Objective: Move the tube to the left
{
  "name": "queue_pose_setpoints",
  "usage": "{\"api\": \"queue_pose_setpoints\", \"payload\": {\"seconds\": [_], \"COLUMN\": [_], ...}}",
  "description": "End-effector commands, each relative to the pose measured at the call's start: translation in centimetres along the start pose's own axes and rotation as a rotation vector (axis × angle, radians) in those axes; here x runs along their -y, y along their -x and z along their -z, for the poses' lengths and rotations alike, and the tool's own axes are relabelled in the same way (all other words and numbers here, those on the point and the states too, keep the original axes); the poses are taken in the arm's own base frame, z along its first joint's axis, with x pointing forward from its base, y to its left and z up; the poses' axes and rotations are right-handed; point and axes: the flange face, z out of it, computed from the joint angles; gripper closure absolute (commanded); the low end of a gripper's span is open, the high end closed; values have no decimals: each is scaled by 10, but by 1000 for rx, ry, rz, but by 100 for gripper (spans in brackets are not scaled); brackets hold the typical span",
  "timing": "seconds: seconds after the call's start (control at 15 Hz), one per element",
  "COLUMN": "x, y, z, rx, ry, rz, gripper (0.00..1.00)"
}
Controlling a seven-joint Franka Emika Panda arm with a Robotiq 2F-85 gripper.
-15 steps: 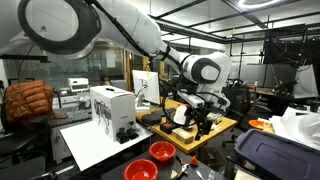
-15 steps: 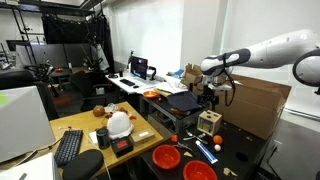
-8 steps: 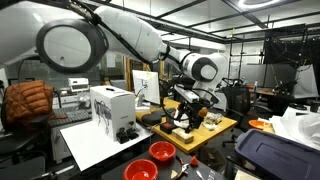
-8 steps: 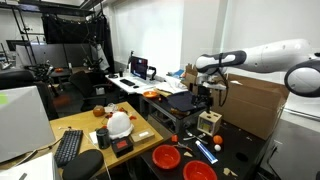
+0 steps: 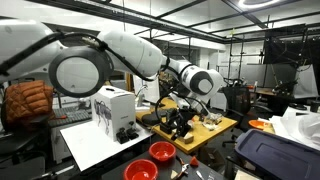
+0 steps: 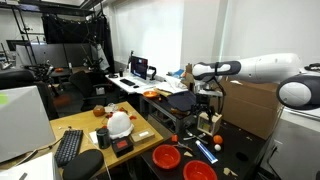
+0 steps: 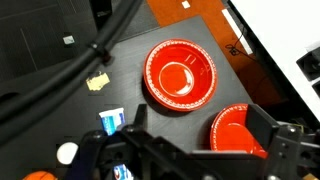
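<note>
Judging the tube by its looks, expect it to be light, slim and fairly stiff, with a smooth skin that could roll or squirt out of a pinch. Take it across the middle of its length, jaws square to its long axis.

In an exterior view the gripper (image 5: 180,125) hangs above the cluttered bench behind the red bowls (image 5: 162,151). You cannot pick out the tube here, nor how the jaws stand. Against a second ago, the arm has swung over and the wrist sits a little lower.

In an exterior view from the far side, the tube (image 6: 205,150) lies flat on the dark tabletop (image 6: 240,150), just beside the red bowls (image 6: 167,157) and below the gripper (image 6: 207,120). The gripper hangs well clear of it. The tube lies where it lay before, while the gripper has come across and down towards it.

In the wrist view the tube (image 7: 112,121) shows at the lower left as a blue-and-white stub, partly hidden by the gripper (image 7: 205,160). It lies beside the nearer red bowl (image 7: 180,75), apart from it. The jaws look spread apart, with nothing between them.
</note>
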Motion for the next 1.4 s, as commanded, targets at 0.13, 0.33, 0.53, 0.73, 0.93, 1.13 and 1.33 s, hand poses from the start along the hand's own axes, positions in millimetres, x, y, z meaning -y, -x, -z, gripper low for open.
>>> {"api": "queue_pose_setpoints", "payload": {"seconds": [0.13, 0.33, 0.53, 0.73, 0.93, 1.13, 1.33], "x": [-29, -42, -50, -57, -63, -69, -71], "y": [-4, -6, -10, -17, -29, -41, -53], "z": [-13, -20, -27, -34, -41, -48, -56], "rx": [88, 117, 121, 105, 43, -15, -64], "ry": [-7, -25, -14, 18, 66, 79, 61], "rz": [-71, -71, -81, -104, -162, -183, -199], "gripper": [0, 0, 0, 0, 0, 0, 0]}}
